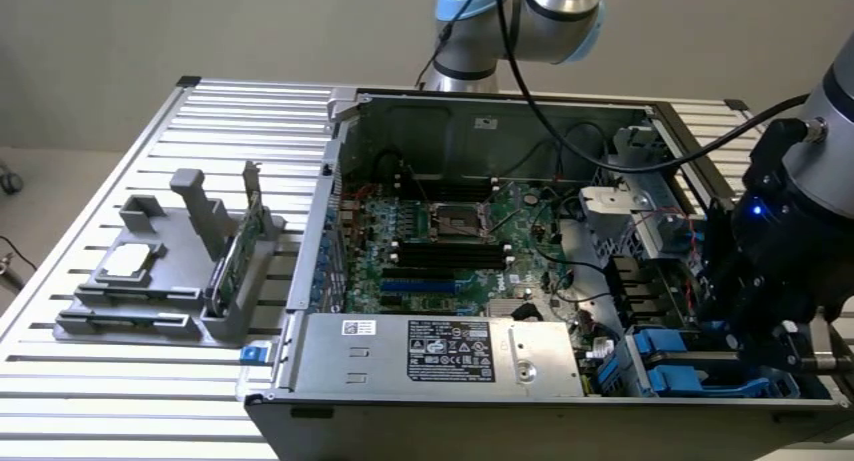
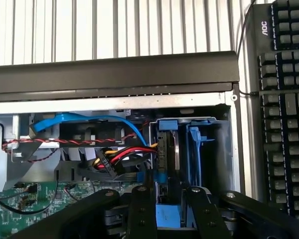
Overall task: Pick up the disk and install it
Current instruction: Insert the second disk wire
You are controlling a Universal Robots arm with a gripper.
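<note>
The disk (image 2: pixel 165 159) sat edge-up in its bay at the case's five o'clock corner. Claw (image 2: pixel 170 209) straddled its blue carrier, jaws slack. Looked heavy, rigid, shock-sensitive; I'd grab the carrier's sides.

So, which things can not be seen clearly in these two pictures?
- Exterior view: the gripper is down in the drive bay at the case's corner; the arm's dark body hides the bay behind it.
- Wrist view: the disk stands on edge in its blue carrier; its label is turned away.
- Wrist view: the fingers cover the disk's near end, so contact cannot be judged.
- Wrist view: the keyboard is cut by the picture's edge.
</note>
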